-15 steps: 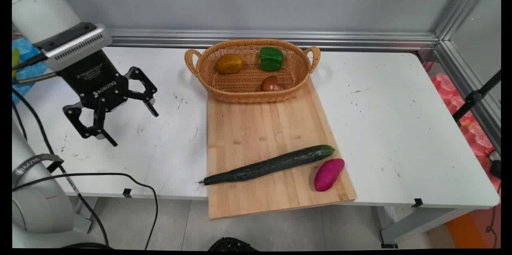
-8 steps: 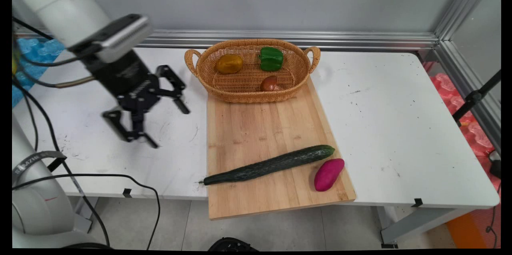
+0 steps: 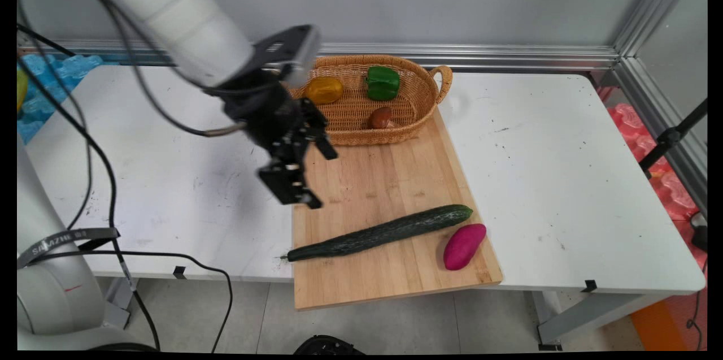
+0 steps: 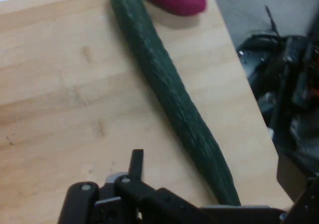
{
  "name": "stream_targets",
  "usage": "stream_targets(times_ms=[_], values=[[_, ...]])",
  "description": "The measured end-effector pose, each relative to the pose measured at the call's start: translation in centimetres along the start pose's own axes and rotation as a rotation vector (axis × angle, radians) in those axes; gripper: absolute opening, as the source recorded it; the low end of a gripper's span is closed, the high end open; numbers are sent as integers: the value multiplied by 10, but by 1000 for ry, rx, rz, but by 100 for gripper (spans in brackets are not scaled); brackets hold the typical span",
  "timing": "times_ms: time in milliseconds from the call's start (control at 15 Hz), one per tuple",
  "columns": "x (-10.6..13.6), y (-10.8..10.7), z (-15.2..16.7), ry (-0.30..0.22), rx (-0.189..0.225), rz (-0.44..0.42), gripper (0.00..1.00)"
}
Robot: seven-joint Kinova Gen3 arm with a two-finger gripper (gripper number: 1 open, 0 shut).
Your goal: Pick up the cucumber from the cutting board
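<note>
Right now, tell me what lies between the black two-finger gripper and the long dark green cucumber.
Only bare wooden cutting board lies between the black two-finger gripper and the long dark green cucumber. The main view shows it plainly; the hand view agrees.

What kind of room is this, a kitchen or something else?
Probably a robotics lab staged like a kitchen: a robot arm's gripper hangs over a cutting board with a cucumber, on a white table framed by bare aluminium rails.

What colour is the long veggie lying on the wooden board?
The cucumber is dark green, with a bumpy skin. It shows best in the hand view.
</note>
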Motion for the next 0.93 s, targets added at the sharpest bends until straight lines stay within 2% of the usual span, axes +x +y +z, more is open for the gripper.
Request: stream_targets(times_ms=[467, 933], values=[[49, -9, 70, -42, 62, -201, 100], [73, -13, 127, -101, 102, -327, 100]])
